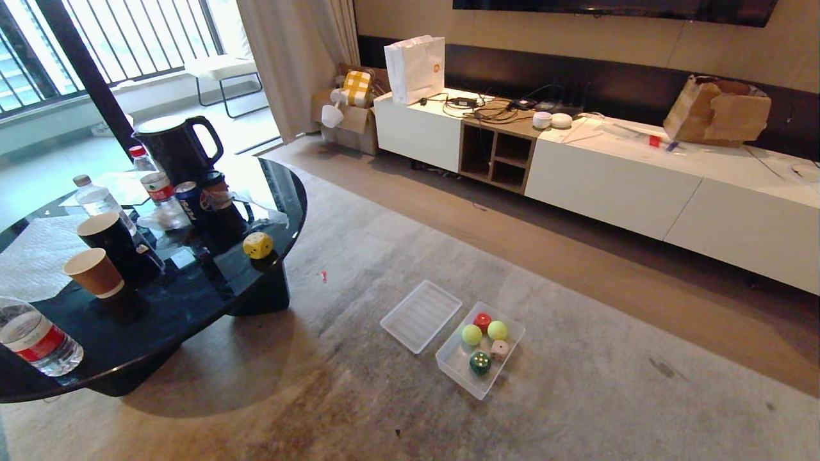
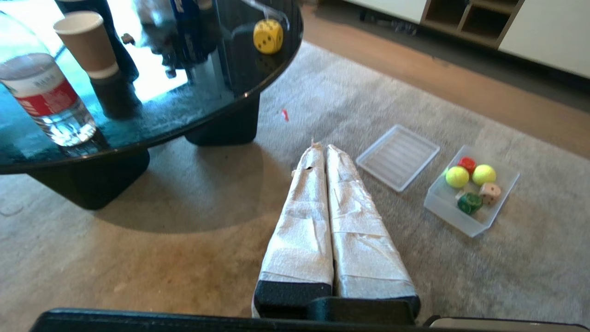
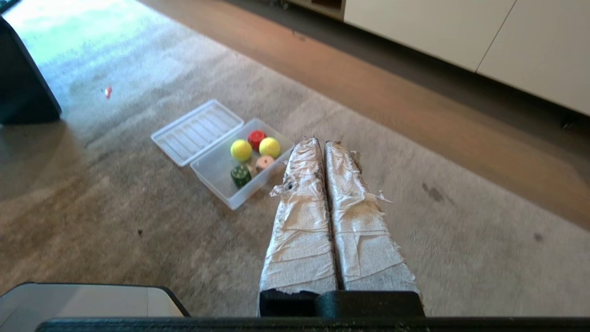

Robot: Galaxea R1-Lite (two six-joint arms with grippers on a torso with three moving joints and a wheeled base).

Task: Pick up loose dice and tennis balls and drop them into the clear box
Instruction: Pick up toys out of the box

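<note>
On the grey rug [image 1: 576, 397] the clear box [image 1: 458, 371] sits near the middle of the floor, and inside it lie both tennis balls [image 1: 472, 334], side by side toward its far end, with the red die [image 1: 482, 320] at the far wall just behind them, the beige die [image 1: 499, 349] nearer on the right and the dark green die [image 1: 480, 363] nearer still, toward the box's near end. The ribbed clear lid [image 1: 420, 315] lies flat on the rug just to the left of the box, close alongside it. The yellow die [image 1: 257, 245] is apart from all this: it stands on the black round table [image 1: 211, 301] to the left, near that table's right-hand edge, well away from the box. On the same table are two paper cups [image 1: 96, 272], water bottles [image 1: 35, 339], cans and a dark kettle [image 1: 176, 147]. The left gripper [image 2: 321, 146] hangs above bare rug between the table and the lid, its cloth-wrapped fingers [image 2: 304, 221] pressed together with nothing between them. The right gripper [image 3: 321, 140] hangs just to the right of the box, its wrapped fingers likewise pressed tight together and holding nothing. A long white cabinet [image 1: 640, 186] runs along the far wall
</note>
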